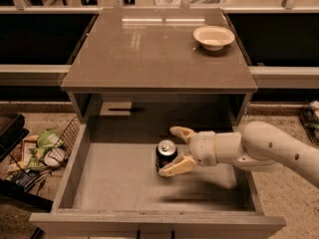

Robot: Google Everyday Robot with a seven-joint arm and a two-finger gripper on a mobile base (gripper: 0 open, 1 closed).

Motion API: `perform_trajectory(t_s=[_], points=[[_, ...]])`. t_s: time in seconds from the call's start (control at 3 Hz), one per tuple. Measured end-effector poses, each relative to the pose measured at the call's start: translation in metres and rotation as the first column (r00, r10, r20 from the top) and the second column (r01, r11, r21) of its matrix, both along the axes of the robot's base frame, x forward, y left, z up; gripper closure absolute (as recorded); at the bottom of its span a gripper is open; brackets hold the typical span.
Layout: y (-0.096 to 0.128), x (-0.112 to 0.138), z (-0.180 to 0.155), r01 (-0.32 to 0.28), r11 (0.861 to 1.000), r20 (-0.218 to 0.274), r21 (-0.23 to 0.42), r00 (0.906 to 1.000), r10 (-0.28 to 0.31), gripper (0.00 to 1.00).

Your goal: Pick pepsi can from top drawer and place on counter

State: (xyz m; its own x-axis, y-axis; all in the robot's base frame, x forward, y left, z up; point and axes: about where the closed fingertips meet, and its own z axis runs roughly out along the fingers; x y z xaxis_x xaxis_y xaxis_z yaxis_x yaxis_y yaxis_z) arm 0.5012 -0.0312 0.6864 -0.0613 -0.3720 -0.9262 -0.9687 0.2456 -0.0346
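Observation:
The pepsi can (165, 153) stands upright on the pale floor of the open top drawer (114, 183), near its middle. My gripper (174, 150) reaches in from the right on a white arm. Its two tan fingers are spread open, one behind the can and one (174, 167) in front of it, so the can sits between them. The fingers look close to the can but not closed on it. The counter (149, 54) lies above and behind the drawer, glossy grey-brown.
A white bowl (213, 36) sits at the back right of the counter. A wire basket with bags and clutter (42, 148) stands on the floor left of the drawer. The drawer's side walls and thick front panel (149, 225) bound the can.

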Motion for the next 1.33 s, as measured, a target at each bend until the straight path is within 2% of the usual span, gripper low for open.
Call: perform_trajectory(t_s=[0.33,0.67,1.0,1.33], points=[[0.002,0.003,-0.018,0.000,1.000,-0.016,0.006,0.9999,0.000,0.41],[0.014,0.005,-0.006,-0.007,1.000,-0.007,0.006,0.9999,0.007,0.65],[0.021,0.008,0.050,-0.017,1.000,0.038,0.006,0.9991,0.016,0.88],[0.031,0.012,0.149,-0.056,0.998,0.124,-0.004,0.9907,0.056,1.00]])
